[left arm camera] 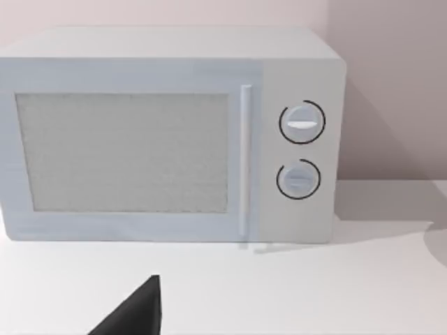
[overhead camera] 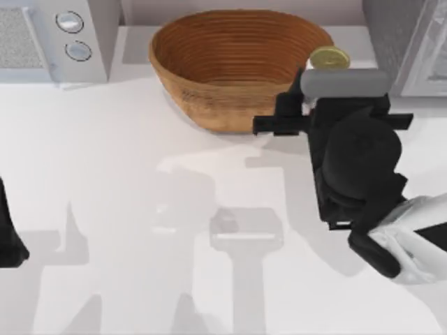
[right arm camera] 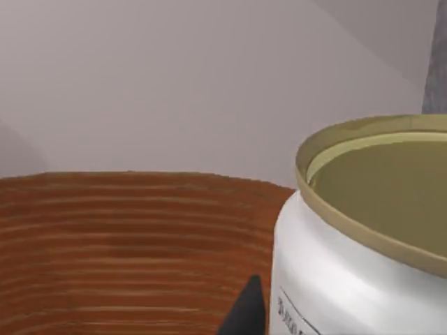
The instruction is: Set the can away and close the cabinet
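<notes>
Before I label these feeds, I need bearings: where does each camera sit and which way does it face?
Top view: above the table, looking down on basket, can, right claw.
Left wrist view: on the left arm, facing the microwave; a dark fingertip shows.
Right wrist view: on the right arm, facing can and basket; top view shares both.

Nothing here can actually be read. The can [right arm camera: 349, 279] carries a white label with a few small dark marks at its lower edge, close up in the right wrist view, but they are cut off and too blurred to make out. The two round dials [left arm camera: 302, 123] on the microwave [left arm camera: 167, 132] front bear no figures or lettering.
</notes>
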Controlling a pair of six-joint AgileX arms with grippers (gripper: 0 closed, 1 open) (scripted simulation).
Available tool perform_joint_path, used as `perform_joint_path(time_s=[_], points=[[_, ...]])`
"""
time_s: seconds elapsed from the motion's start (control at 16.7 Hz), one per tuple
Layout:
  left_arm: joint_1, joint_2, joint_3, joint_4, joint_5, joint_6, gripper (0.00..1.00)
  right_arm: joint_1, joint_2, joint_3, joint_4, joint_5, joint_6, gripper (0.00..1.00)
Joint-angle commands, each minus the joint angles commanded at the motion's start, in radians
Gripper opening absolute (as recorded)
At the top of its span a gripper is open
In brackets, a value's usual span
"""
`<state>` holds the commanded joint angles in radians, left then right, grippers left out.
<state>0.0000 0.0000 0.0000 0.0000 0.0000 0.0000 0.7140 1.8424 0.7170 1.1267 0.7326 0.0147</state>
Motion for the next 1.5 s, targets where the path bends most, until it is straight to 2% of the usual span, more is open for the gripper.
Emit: perform_joint_path(time_s=[0.48,0.72,1.02,1.5], points=[[0.0,0.0,0.0,0.0,0.0,0.0,1.0,-0.006,-0.013,-0.001,-0.025,-0.002,0.004,0.0],[0.0,0.0,0.0,0.0,0.0,0.0,1.0,-0.058,-0.148,-0.055,-0.107,-0.056,0.002,0.0],[0.0,0.0,0.0,0.0,0.0,0.0,1.0,-0.189,-0.483,-0.187,-0.308,-0.19,-0.003,0.0],[0.0,0.0,0.0,0.0,0.0,0.0,1.0,-0.46,-1.184,-0.461,-0.73,-0.469,-0.01,0.0]])
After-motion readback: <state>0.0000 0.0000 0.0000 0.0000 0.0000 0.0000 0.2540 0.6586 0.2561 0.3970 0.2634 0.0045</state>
